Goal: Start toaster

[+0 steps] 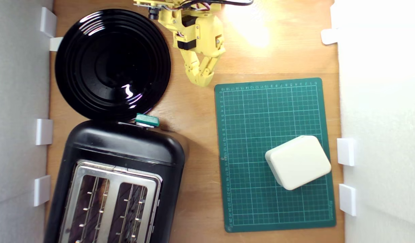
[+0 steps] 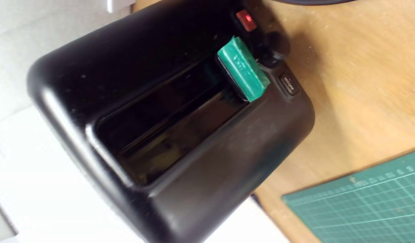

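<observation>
We see the toaster (image 1: 123, 168) standing on the tabletop (image 1: 193, 135) at the exterior view's lower left, its empty slots facing up and its long axis running from the bottom edge up toward the black plate (image 1: 112, 64). Its lever end faces the arm, so the teal lever knob (image 1: 147, 119) is reachable from above; we judge this placement deliberate. The end effector (image 1: 202, 76) hangs well apart from the knob, fingers drawn nearly together and gripping nothing. In the wrist view a red light (image 2: 245, 19) shows near the knob (image 2: 243, 69).
</observation>
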